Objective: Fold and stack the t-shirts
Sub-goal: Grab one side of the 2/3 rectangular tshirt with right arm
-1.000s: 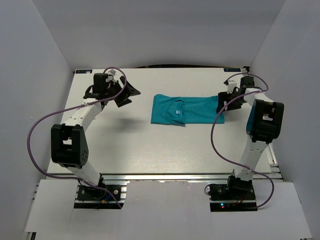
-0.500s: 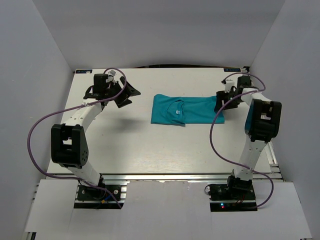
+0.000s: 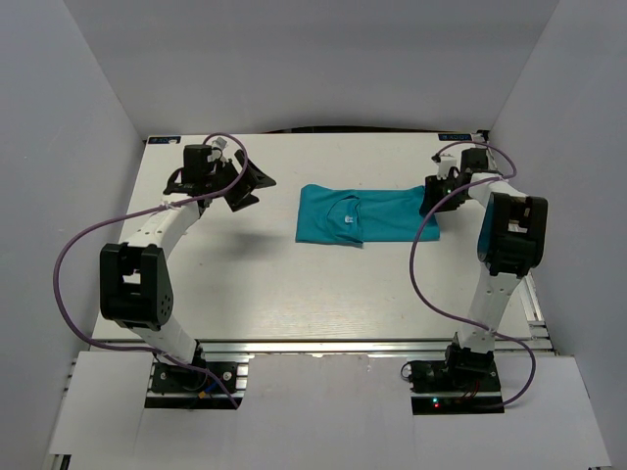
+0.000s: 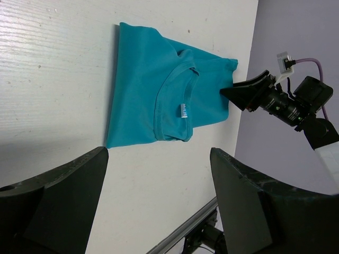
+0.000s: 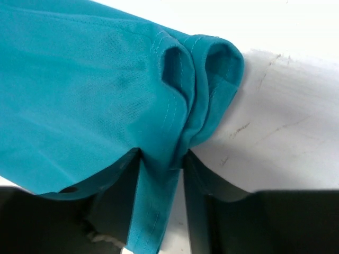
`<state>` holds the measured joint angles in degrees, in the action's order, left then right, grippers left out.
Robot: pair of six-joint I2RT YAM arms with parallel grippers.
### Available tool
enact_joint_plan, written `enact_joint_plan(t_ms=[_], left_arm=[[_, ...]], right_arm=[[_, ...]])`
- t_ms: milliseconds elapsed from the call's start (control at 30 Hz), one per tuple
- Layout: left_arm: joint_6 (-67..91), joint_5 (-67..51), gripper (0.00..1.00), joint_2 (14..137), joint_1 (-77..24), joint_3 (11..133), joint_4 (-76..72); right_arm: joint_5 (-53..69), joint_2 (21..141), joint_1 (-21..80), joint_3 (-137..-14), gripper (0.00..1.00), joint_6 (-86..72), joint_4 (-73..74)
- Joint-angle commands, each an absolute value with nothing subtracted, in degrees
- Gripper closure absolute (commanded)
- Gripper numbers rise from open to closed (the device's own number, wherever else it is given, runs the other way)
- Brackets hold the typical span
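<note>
tabletop (image 3: 294,294), right claw (image 5: 161,164) closing on t-shirt (image 5: 79,95) hem

The left hand (image 3: 249,187) is held wide open, arm stretched forward; the right hand (image 5: 161,174) is closing on the t-shirt (image 5: 79,79) edge.

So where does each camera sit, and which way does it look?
Top external: above and behind the robot, looking down on the table; left arm and right arm show, left gripper and right gripper either side of the t-shirt.
Left wrist: on the left arm, looking past its own open fingers at the t-shirt and right gripper.
Right wrist: on the right arm, close on the t-shirt's hem between its own fingers.
Shared: all see the t-shirt.
</note>
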<state>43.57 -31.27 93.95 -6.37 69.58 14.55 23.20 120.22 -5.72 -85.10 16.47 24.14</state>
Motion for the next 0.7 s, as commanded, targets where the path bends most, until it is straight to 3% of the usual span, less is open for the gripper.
enact_joint_plan(t_ms=[0, 367, 667], left_arm=[[43.6, -32.3, 0.11, 90.3, -6.5, 68.9, 13.6], [43.8, -34.5, 0.11, 90.3, -6.5, 68.0, 12.2], [43.9, -35.1, 0.11, 89.3, -6.5, 65.9, 10.3]], right_arm=[[25.5, 124.5, -4.2, -83.2, 0.57, 14.7, 26.4], [31.8, 122.3, -5.3, -83.8, 0.99, 15.8, 26.5], [43.5, 112.9, -5.0, -86.6, 1.0, 16.5, 29.4]])
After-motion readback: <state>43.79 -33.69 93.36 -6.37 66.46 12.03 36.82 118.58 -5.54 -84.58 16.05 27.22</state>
